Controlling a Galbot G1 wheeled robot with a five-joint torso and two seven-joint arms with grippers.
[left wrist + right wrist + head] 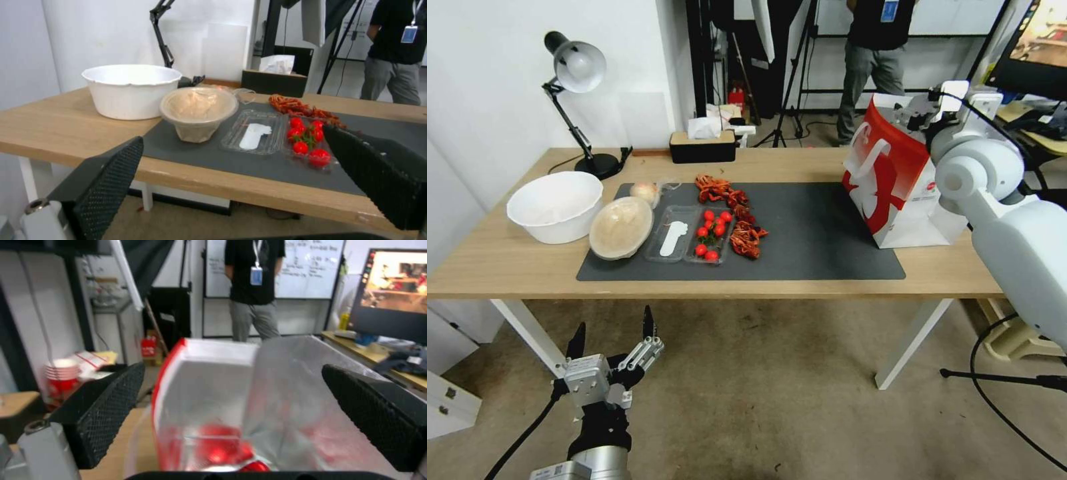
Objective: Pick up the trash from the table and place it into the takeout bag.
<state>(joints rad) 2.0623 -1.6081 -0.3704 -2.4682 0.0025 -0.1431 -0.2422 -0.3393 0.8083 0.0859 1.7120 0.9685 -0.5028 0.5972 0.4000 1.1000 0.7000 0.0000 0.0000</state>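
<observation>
The left gripper (614, 333) hung in front of the surface (507, 260), higher than its near edge, with its two dark fingers spread wide and nothing between them. The right gripper (231, 426) was up over the open top of the takeout bag (894, 187), which stood on the right end of the dark mat (820, 240); its fingers were wide apart too and held nothing. The trash still on the mat sat at the left end: a round beige lidded bowl (621, 227), a small pale bagged lump (646, 192) just behind it, and a clear plastic tray (674, 233) lying open with little red tomatoes (712, 233) in one half. Red crayfish shells (740, 220) lay beside the tray. A big white bowl (555, 205) stood on the bare wood to the left of the mat. The beige bowl looked light and thin, so it would likely bend if squeezed hard, and its smooth lid could slip; the rim looked like the best place to hold it. The clear tray seemed floppy and the tomatoes could roll out. The bagged lump looked soft and easy to pinch. The left wrist view showed the beige bowl from the side, narrow at the bottom and wide at the top, which the head view did not make plain. The right wrist view looked down into the bag and showed something red and shiny (222, 446) at the bottom, which the head view hid behind the bag's wall.
</observation>
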